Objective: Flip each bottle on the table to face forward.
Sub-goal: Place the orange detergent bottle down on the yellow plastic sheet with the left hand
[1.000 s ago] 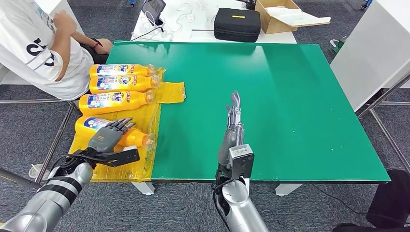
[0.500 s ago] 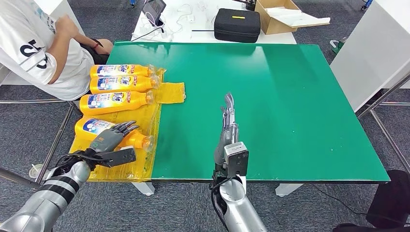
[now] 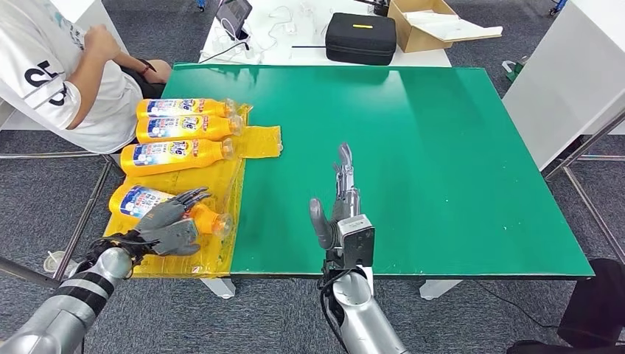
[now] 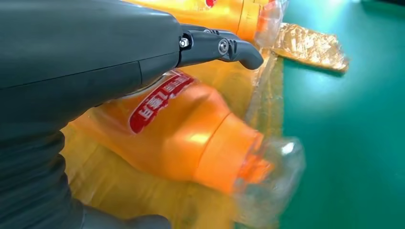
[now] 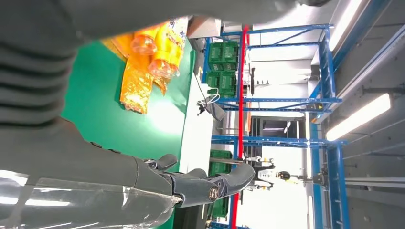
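Four orange bottles lie on yellow plastic wrap (image 3: 258,140) at the left end of the green table (image 3: 442,162). Three of them (image 3: 184,108), (image 3: 188,127), (image 3: 173,155) lie side by side at the back with labels up. My left hand (image 3: 168,223) lies over the neck end of the nearest bottle (image 3: 140,200). In the left wrist view its fingers (image 4: 219,45) reach over this bottle (image 4: 191,133) and the thumb (image 4: 119,222) sits under it. My right hand (image 3: 339,203) hovers edge-on over the table's front middle, fingers straight, thumb spread, holding nothing; its fingers (image 5: 205,183) are extended.
A person in a white shirt (image 3: 66,66) sits at the table's far left corner, near the bottles. Behind the green table a white table carries a black case (image 3: 361,37), a cardboard box (image 3: 435,22) and cables. A white cabinet (image 3: 575,74) stands at the right.
My left hand has dropped lower around the nearest bottle, which has shifted toward the front left edge. My right hand has stayed in about the same place and spread its thumb.
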Controlling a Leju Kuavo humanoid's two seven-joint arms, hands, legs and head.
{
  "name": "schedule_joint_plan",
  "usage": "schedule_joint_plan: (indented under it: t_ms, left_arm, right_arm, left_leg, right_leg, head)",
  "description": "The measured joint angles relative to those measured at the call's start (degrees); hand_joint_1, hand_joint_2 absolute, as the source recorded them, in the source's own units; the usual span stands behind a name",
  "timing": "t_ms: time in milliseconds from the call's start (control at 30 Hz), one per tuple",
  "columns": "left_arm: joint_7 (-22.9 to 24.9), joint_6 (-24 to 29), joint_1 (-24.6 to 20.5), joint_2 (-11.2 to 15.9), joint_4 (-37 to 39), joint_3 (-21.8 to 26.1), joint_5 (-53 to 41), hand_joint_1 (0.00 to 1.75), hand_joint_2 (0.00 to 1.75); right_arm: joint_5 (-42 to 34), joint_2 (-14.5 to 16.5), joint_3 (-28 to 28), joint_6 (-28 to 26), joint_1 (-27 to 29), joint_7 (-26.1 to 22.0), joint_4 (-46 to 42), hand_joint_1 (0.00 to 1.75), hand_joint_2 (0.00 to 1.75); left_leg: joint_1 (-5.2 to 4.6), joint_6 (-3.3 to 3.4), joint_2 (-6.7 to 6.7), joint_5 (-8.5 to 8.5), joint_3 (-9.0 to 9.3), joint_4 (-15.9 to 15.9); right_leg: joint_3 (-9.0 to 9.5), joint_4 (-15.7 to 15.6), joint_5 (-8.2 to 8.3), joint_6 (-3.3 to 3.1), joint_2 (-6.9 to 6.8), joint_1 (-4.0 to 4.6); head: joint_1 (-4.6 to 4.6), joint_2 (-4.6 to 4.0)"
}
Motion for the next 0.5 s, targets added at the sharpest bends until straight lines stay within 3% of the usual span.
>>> schedule_joint_plan:
  t_ms: [100,167,233,367,500]
  left_arm:
    - [-0.02,-2.29,4.36,0.64,-7.53,1.25,11.77,0.0,0.0]
    - [-0.04,0.05,7.3,-1.23,-13.07,3.55,18.1,0.0,0.87]
    - [-0.06,4.32,9.22,-5.18,-17.93,7.56,22.66,0.0,1.75]
    - [0.47,9.7,11.64,-14.52,-26.95,16.59,30.84,0.0,1.75]
    - [1.38,6.14,14.87,-20.8,-35.64,22.88,40.86,0.0,1.75]
  right_arm:
    - [0.19,0.01,-0.02,0.02,0.01,-0.07,0.54,0.0,1.75]
    - [0.64,0.1,-0.04,-0.23,0.07,0.09,0.86,0.0,1.75]
    - [1.45,0.41,0.02,-0.91,0.18,0.78,1.09,0.0,1.75]
    - [3.04,0.91,0.25,-2.56,0.72,2.32,1.25,0.0,1.75]
    - [3.7,0.76,0.03,-3.62,2.14,2.68,1.21,0.0,1.75]
  left_leg:
    - [-0.01,0.0,0.04,0.0,-0.02,0.01]
    - [-0.02,0.0,-0.03,0.0,-0.13,0.03]
    - [-0.04,0.01,-0.13,0.0,-0.23,0.04]
    - [-0.08,0.04,-0.06,-0.02,-0.28,0.04]
    - [-0.07,0.03,-0.01,-0.05,-0.25,0.04]
  right_leg:
    - [-0.13,-0.01,-0.01,0.0,0.02,-0.01]
    - [-0.25,-0.03,-0.02,0.0,-0.03,-0.03]
    - [-0.27,-0.03,-0.02,0.01,-0.1,-0.04]
    - [-0.26,-0.03,0.02,0.04,-0.08,-0.09]
    - [-0.29,-0.04,0.02,0.04,-0.06,-0.09]
  head:
    - [-0.01,0.0]
    - [-0.02,0.0]
    - [-0.01,0.0]
    - [0.01,0.0]
    - [-0.01,0.0]
